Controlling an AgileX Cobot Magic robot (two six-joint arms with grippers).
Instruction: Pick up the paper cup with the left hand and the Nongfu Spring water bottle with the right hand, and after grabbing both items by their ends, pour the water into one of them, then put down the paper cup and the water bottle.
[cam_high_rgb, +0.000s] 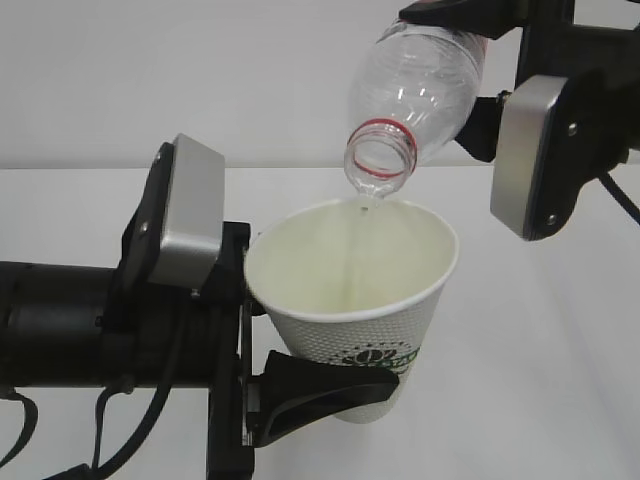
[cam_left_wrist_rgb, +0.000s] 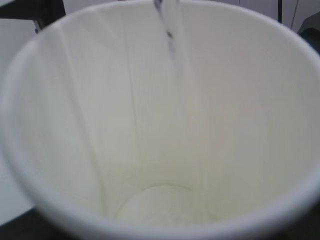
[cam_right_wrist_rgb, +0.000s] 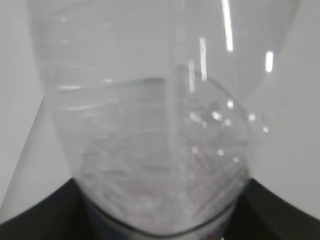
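The white paper cup (cam_high_rgb: 350, 300) stands upright above the table, green logo on its side. My left gripper (cam_high_rgb: 338, 392) is shut on its lower end, one black finger curving round the base. In the left wrist view the cup's inside (cam_left_wrist_rgb: 150, 125) fills the frame and the fingers are hidden. The clear Nongfu Spring water bottle (cam_high_rgb: 415, 85) is tipped, its red-ringed mouth just over the cup's far rim. My right gripper (cam_high_rgb: 472, 70) is shut on its rear end, with the label hidden. A thin stream of water (cam_left_wrist_rgb: 169, 35) drops into the cup. More water lies in the bottle (cam_right_wrist_rgb: 150, 135).
A white tabletop (cam_high_rgb: 560, 380) spreads below both arms, with a plain white wall (cam_high_rgb: 150, 70) behind. The left arm's black body and cables (cam_high_rgb: 80, 330) fill the lower left of the exterior view. No other objects show.
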